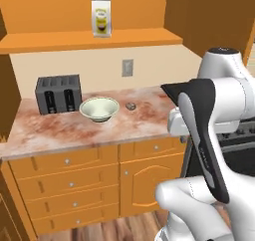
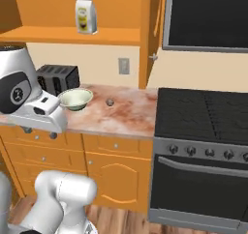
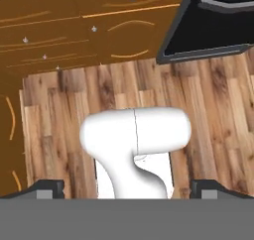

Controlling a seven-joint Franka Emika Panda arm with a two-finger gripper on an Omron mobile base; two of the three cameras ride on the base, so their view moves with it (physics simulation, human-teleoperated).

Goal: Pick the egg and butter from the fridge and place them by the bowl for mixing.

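Observation:
The pale cream-green bowl stands on the marbled counter to the right of the toaster. Just right of the bowl, apart from it, the small brown-grey egg lies on the counter. The butter and the fridge are out of view. In the hand view my gripper points down at the wooden floor, open, with its dark fingertips wide apart and nothing between them.
A dark toaster sits at the counter's back left. A black stove with an oven door adjoins the counter on the right. Orange drawers lie below, and a bag stands on the shelf above.

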